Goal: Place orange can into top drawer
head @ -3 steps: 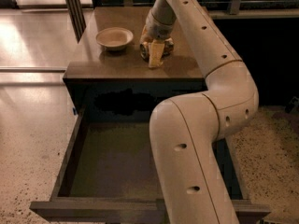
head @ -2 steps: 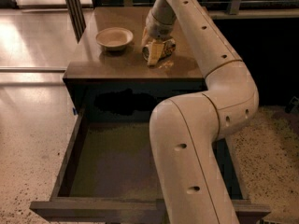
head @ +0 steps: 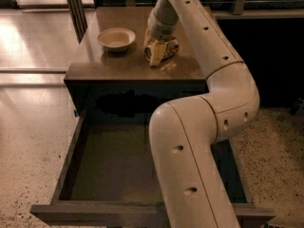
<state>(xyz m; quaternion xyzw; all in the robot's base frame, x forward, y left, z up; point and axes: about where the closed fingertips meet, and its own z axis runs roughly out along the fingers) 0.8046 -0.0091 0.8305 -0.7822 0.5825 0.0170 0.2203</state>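
In the camera view, the end effector [head: 158, 49] is seen low over the bench [head: 109, 63], right at the orange can [head: 167, 49], which is tilted there. How far it is opened cannot be told. The beige bowl [head: 116, 38] stands near beside it, and the open top drawer [head: 114, 160] lies well below it. With a weak hold, the creased can could be dropped on the bench or knocked against the bowl.

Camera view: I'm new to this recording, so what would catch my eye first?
The big white arm fills the foreground, bending up over the cabinet top. Its gripper sits at the orange can, right of a beige bowl. Below, the top drawer stands pulled open.
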